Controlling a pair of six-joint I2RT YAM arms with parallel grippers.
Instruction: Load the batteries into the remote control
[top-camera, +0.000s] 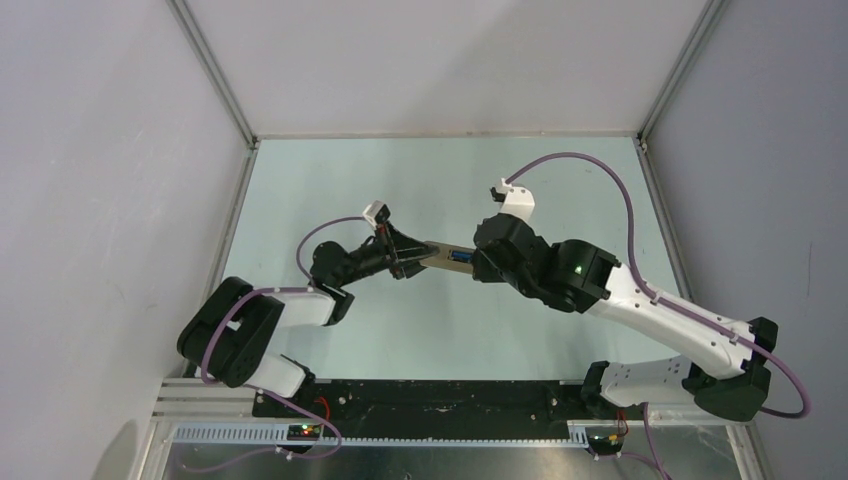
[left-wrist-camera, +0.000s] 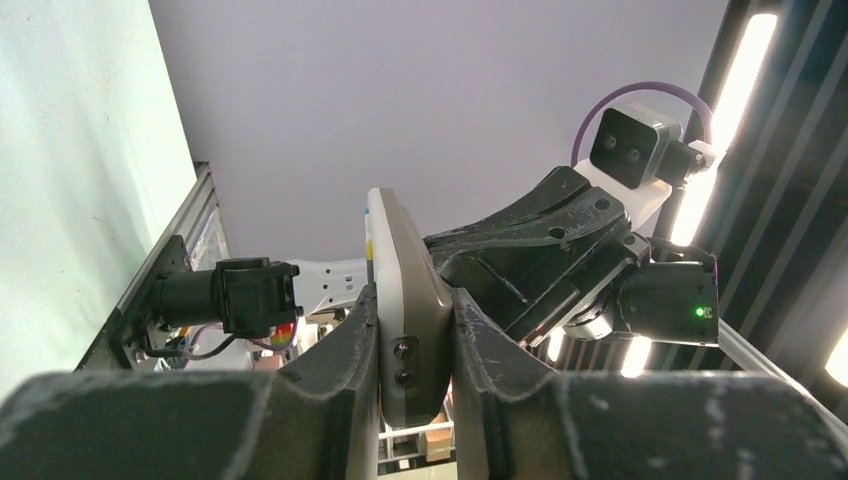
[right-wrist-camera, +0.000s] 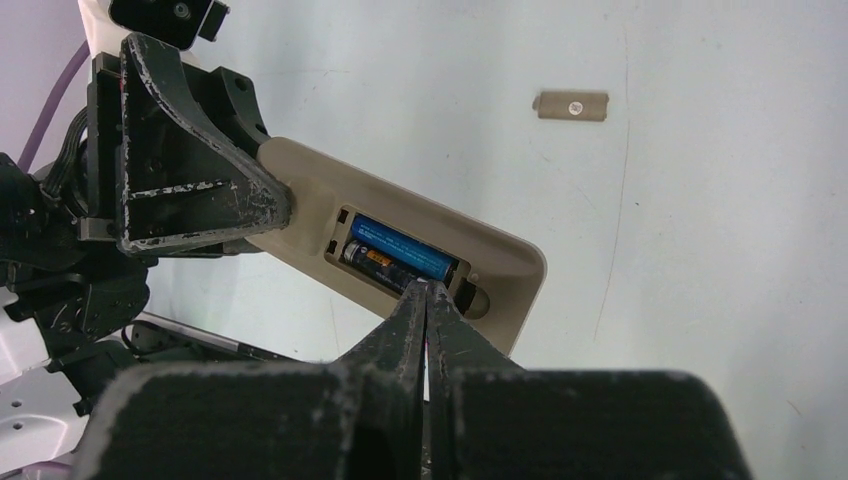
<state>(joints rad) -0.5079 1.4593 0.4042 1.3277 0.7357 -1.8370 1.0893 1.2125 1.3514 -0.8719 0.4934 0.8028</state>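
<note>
Lying side by side in the recessed slot on the tan back of the remote control (right-wrist-camera: 505, 260), both batteries face us: the blue battery (right-wrist-camera: 400, 243) on the far side and the dark battery (right-wrist-camera: 372, 260) nearer our right wrist camera. Both run along the remote's long axis.

The remote hangs in the air above the table (right-wrist-camera: 720, 250) with its slot side up. Our left gripper (left-wrist-camera: 415, 345) clamps one end of it, a finger pressed on either side. From that grip the remote points across toward our right arm.

Our right gripper (right-wrist-camera: 427, 300) has its fingers closed tight together and holds nothing. Their joined tip meets the end of the dark battery closest to the remote's free end. So the batteries lie directly under and just ahead of the right fingertips, and we judge the right arm the nearer one for any push. We think the dark battery may need pressing flat, but we cannot tell whether it is fully seated.

Well apart on the table lies a small tan battery cover (right-wrist-camera: 571, 105), not yet fitted.
</note>
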